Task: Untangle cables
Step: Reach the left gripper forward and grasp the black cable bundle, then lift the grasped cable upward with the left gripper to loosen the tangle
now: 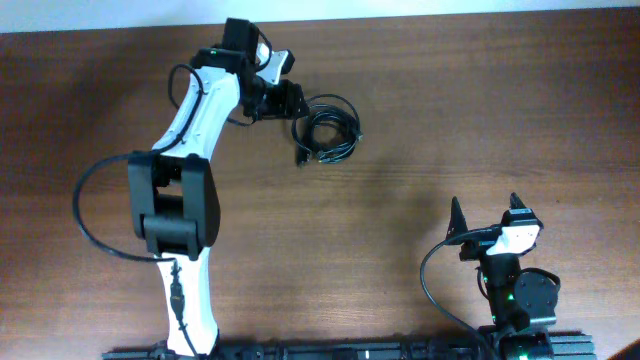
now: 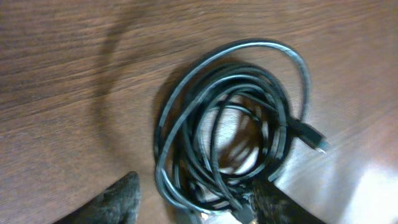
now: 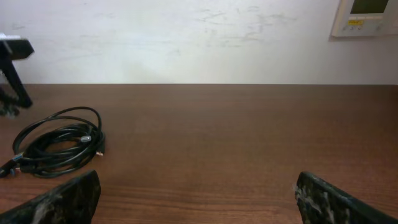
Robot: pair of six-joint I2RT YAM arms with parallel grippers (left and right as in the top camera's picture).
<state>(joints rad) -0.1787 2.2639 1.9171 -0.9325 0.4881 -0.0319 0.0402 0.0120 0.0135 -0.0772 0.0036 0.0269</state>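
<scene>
The cables (image 1: 330,128) are thin black cords coiled together in one small bundle on the far middle of the brown table. In the left wrist view the coil (image 2: 230,118) fills the frame, with a plug end (image 2: 317,142) sticking out at the right. My left gripper (image 1: 295,108) is at the bundle's left edge. It is open (image 2: 199,205), and its fingers straddle the near edge of the coil, the right finger above the cords. My right gripper (image 1: 485,205) is open and empty (image 3: 196,199) near the front right, far from the bundle (image 3: 56,146).
The brown wooden table (image 1: 480,110) ends at a white wall (image 3: 199,37) at the back. A wall-mounted panel (image 3: 367,15) shows at the upper right. Thicker black wires loop off the left arm (image 1: 85,215) and the right arm (image 1: 430,275).
</scene>
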